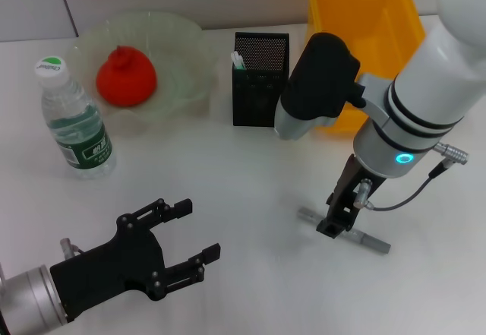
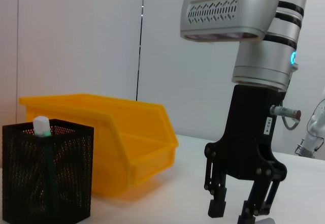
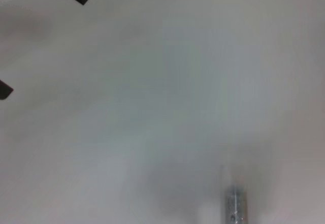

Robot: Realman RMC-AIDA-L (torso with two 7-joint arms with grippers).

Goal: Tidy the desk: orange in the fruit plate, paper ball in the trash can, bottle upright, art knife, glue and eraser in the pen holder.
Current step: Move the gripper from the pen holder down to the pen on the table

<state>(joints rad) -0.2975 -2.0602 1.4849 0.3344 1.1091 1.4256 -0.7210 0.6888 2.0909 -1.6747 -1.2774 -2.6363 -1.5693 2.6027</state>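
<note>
The grey art knife lies flat on the white desk at the front right. My right gripper [image 1: 336,225] is down over its middle, open, with a finger on either side; it also shows in the left wrist view [image 2: 232,211]. The art knife's end shows in the right wrist view [image 3: 234,206]. My left gripper [image 1: 199,229] is open and empty at the front left. The orange [image 1: 125,77] lies in the fruit plate [image 1: 186,42]. The bottle [image 1: 76,118] stands upright. The glue stands in the pen holder [image 1: 260,84]. The eraser and paper ball are out of view.
The yellow trash can [image 1: 364,23] stands at the back right, just behind my right arm and beside the pen holder [image 2: 48,170]. The trash can [image 2: 122,137] also shows in the left wrist view. White desk surface lies between the two grippers.
</note>
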